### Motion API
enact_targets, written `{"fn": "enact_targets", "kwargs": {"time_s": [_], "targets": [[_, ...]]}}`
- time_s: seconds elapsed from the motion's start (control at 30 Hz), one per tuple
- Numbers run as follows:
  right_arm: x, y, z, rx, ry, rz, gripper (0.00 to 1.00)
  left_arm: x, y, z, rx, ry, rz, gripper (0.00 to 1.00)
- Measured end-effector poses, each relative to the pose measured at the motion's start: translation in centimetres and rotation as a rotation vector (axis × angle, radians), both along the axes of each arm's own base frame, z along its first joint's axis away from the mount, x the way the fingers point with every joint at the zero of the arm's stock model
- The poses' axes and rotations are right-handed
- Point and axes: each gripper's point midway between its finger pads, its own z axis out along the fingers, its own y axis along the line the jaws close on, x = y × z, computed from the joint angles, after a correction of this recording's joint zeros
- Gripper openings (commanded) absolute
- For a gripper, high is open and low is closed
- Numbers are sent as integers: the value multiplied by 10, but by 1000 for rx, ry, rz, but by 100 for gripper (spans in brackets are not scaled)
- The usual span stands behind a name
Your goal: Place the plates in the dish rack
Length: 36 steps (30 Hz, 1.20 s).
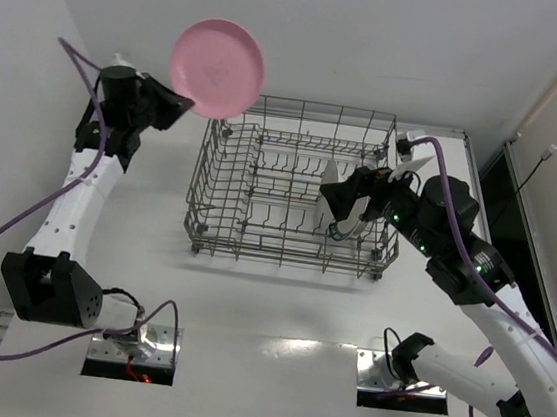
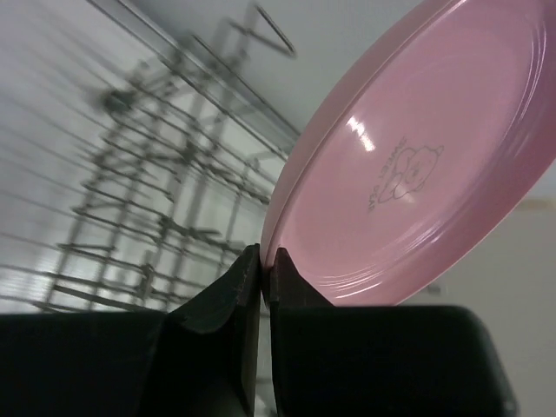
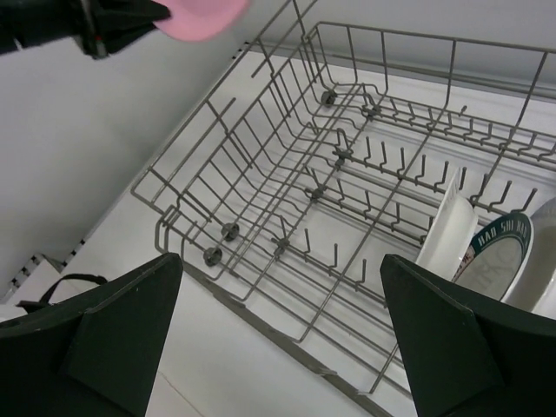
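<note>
The left gripper (image 1: 177, 106) is clamped on the lower rim of the pink plate (image 1: 217, 68), held face-up beyond the dish rack's (image 1: 261, 181) far-left corner. The right gripper (image 3: 276, 287) hangs spread wide over the rack, beside the white plate (image 3: 447, 230) and blue-rimmed plate (image 3: 499, 252) standing on edge.

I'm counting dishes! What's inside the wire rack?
Three plates on edge: two white plates and a blue-rimmed plate, partly hidden by the right arm from above. The pink plate is outside, in the left tool.

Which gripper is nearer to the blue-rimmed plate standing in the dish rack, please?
Right. The right gripper hovers open close above the blue-rimmed plate; the left gripper is beyond the far-left corner of the dish rack, holding the pink plate.
</note>
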Motion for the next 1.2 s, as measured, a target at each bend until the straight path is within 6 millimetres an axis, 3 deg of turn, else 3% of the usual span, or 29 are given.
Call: {"fn": "enact_targets", "kwargs": {"time_s": [0.07,0.17,0.37,0.43,0.63,0.87,0.9,0.97,1.0,1.07,1.13,1.2], "targets": [[-3,-3,5,13,-12,-2,97,-5,-44,0,-3,-23,-140,0],[-8,-12,18,51,-40,-30,97,-18,-93,1,14,-41,-300,0],[-5,-17,30,126,-69,-67,97,-46,-160,12,30,-106,-534,0],[2,-13,21,130,-45,-71,97,-60,-184,11,43,-110,-609,0],[27,-14,-30,111,75,-126,95,-91,-221,-14,81,-66,-731,0],[44,-31,-56,156,140,-187,70,-111,-240,-33,134,-18,-776,0],[45,-33,-59,158,148,-190,54,-115,-242,-34,139,-16,-782,0],[46,-35,-62,165,162,-192,37,-120,-246,-35,149,-14,-793,0],[46,-35,-62,171,165,-190,20,-123,-249,-35,154,-14,-797,0],[47,-34,-60,194,169,-179,5,-124,-250,-38,172,-11,-790,0],[47,-33,-55,213,161,-169,0,-121,-249,-40,177,-1,-773,1],[47,-32,-56,219,171,-162,0,-121,-249,-41,182,-2,-768,18]]}}
